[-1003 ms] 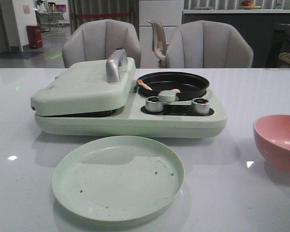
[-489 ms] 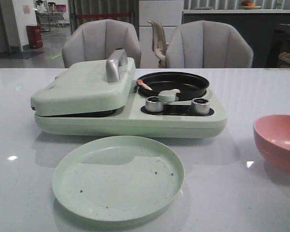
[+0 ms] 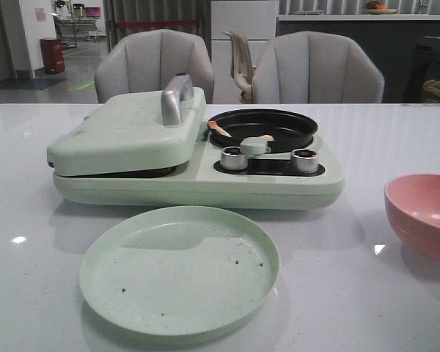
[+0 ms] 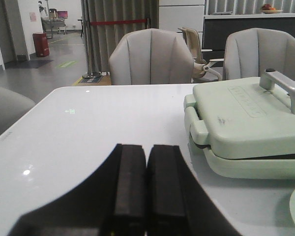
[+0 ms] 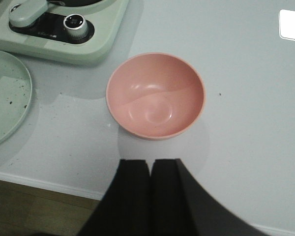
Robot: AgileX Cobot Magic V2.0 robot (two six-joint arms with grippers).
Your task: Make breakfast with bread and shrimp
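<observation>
Two small pink-orange shrimp lie in the black round pan on the right half of the pale green breakfast maker. Its hinged lid with a metal handle is down over the left half. No bread shows in any view. My left gripper is shut and empty, well above the table beside the maker's lid. My right gripper is shut and empty, near the table's front edge, just short of the empty pink bowl. Neither gripper appears in the front view.
An empty pale green plate with dark crumbs sits in front of the maker. The pink bowl stands at the right. Two knobs face front on the maker. Grey chairs stand behind the table.
</observation>
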